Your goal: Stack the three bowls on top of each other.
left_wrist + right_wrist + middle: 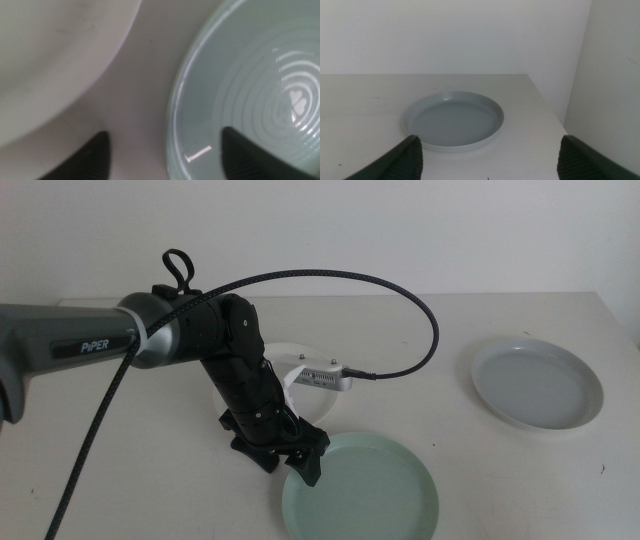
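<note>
- Reaching in from the left, the left gripper [297, 458] hung low with its jaws spread wide, straddling the left rim of the mint green bowl [362, 488], one jaw inside it and one outside.
- Just behind that arm lay the white bowl [305, 402], near the green one but apart from it.
- Far right stood the grey-blue bowl [538, 382], alone on the table [120, 480].
- Facing it, the right gripper [487, 162] waited with jaws parted, grasping nothing.
</note>
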